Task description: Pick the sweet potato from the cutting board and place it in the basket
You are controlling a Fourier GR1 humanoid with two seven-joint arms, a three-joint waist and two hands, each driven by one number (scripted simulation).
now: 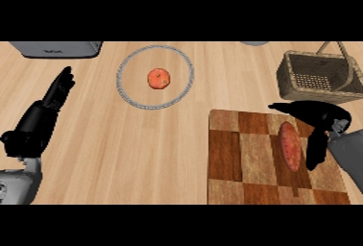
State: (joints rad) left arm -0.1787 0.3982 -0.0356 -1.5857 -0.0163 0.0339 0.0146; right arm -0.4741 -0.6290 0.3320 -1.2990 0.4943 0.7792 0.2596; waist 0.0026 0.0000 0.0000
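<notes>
Reddish oblong sweet potato (289, 146) is seen on checkered wooden cutting board (241, 158), bracketed by uncurled right hand (317, 126); wicker basket (312, 77) beyond; left hand (44, 115) rests open.

Light wood counter (142, 149) here. Sitting right on it: a checkered cutting board (248, 168), a wicker basket (319, 77), a clear-rimmed plate (155, 77), and a grey appliance (56, 49) at the far edge.
</notes>
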